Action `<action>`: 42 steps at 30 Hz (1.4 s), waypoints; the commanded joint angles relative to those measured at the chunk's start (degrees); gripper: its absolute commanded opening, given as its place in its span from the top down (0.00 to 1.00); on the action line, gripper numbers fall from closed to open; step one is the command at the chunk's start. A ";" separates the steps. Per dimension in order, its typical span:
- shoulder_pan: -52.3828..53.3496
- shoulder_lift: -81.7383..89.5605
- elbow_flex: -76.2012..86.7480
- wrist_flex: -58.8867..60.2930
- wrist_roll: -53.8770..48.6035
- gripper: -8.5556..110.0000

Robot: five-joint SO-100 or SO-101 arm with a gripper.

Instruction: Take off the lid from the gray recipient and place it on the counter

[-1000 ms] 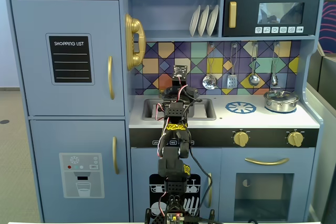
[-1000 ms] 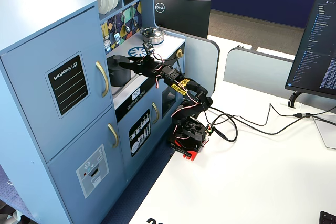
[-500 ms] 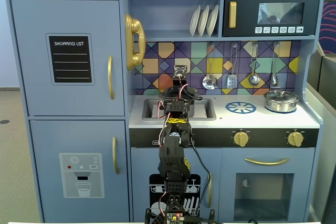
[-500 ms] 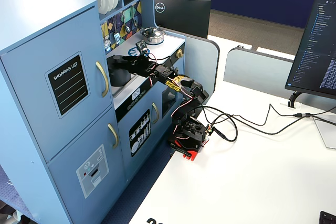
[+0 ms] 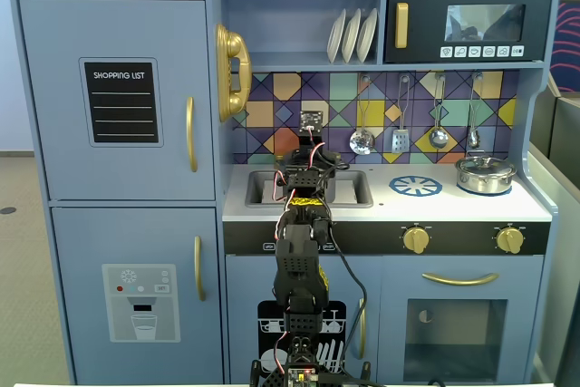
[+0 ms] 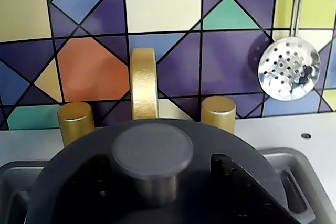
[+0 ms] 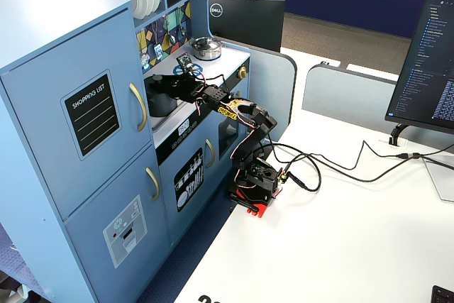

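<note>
The dark-gray lid (image 6: pixel 68 182) fills the bottom of the wrist view, its round knob (image 6: pixel 152 151) in the middle. It lies on the gray recipient (image 7: pixel 162 103), which stands in the sink cut-out of the counter (image 5: pixel 453 208). My gripper (image 6: pixel 160 163) is right over the lid, with one dark finger on each side of the knob. The right finger (image 6: pixel 236 174) stands clear of the knob stem, so the jaws are open. In a fixed view the arm reaches over the sink and hides the pot (image 5: pixel 308 162).
A gold faucet (image 6: pixel 144 82) and two gold taps (image 6: pixel 75 121) stand just behind the lid. A skimmer (image 6: pixel 289 71) hangs on the tiled back wall. The burner print (image 5: pixel 415 187) and a shiny steel pot (image 5: pixel 485 174) are to the right of the sink (image 5: pixel 355 189).
</note>
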 commanded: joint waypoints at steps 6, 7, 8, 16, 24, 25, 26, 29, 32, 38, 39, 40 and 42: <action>-2.20 0.00 -4.75 -2.90 -1.58 0.93; -2.37 0.00 -5.19 -2.99 -1.58 0.93; -2.37 0.00 -5.63 -3.25 -1.76 0.93; -0.62 0.79 -10.02 -3.25 -3.16 0.93; 6.50 4.39 -10.55 -2.29 -3.96 0.93; 7.73 5.01 -10.20 -2.29 -3.96 0.93; 9.14 5.45 -9.93 -2.46 -3.87 0.93; 13.80 5.80 -9.67 -3.25 -3.34 0.93; 19.07 4.48 -9.67 -4.75 -2.64 0.93; 26.81 0.97 -8.17 -8.17 -1.23 0.93; 27.42 0.26 -7.56 -9.23 -1.14 0.93; 27.77 -0.44 -6.77 -10.11 -1.14 0.93; 28.12 -1.67 -5.01 -12.22 -1.41 0.93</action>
